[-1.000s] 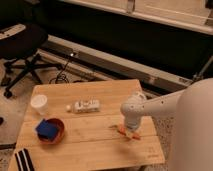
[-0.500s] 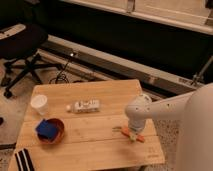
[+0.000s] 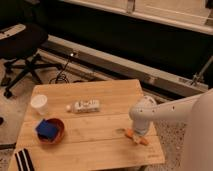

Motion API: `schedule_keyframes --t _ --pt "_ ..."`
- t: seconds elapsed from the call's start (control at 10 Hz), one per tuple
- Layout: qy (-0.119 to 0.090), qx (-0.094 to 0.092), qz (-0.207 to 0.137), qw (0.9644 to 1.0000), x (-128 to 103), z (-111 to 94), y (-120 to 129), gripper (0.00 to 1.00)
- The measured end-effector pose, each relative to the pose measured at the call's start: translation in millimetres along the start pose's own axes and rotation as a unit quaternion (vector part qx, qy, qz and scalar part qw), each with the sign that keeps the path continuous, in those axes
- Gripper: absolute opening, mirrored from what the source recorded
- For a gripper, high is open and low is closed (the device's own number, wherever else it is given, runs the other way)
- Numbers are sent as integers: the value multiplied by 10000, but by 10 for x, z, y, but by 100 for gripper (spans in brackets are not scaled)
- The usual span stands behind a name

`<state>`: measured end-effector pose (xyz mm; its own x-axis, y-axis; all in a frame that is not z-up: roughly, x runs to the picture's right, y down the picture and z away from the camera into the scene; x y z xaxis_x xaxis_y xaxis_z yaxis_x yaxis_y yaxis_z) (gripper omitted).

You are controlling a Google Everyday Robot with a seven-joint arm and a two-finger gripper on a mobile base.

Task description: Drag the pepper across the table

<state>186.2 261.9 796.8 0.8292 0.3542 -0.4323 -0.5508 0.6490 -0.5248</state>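
Note:
The orange pepper [image 3: 136, 137] is held in my gripper, low over the light wooden table [image 3: 95, 145], close to its right edge, with its pale end toward the left. My gripper [image 3: 135, 131] hangs from the white arm closed on the pepper and hides part of it. The arm reaches in from the right side of the view.
A white patterned bottle [image 3: 85, 105] lies on its side mid-table. A red bowl [image 3: 50, 131] holding a blue sponge sits front left, a white cup [image 3: 39, 104] behind it. A striped black-and-white object [image 3: 23, 161] is at the front-left corner. An office chair [image 3: 22, 47] stands far left.
The gripper and the pepper have both shifted slightly to the right and toward the front, nearer the table's right edge. Bottle, bowl and cup stay put.

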Motion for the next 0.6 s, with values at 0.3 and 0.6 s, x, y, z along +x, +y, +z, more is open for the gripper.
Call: schedule_keyframes --t 0.3,0.6 --pt "34 -18 95 9999 117 2 30 22" --pt "66 -35 211 9997 244 -1 62 22"
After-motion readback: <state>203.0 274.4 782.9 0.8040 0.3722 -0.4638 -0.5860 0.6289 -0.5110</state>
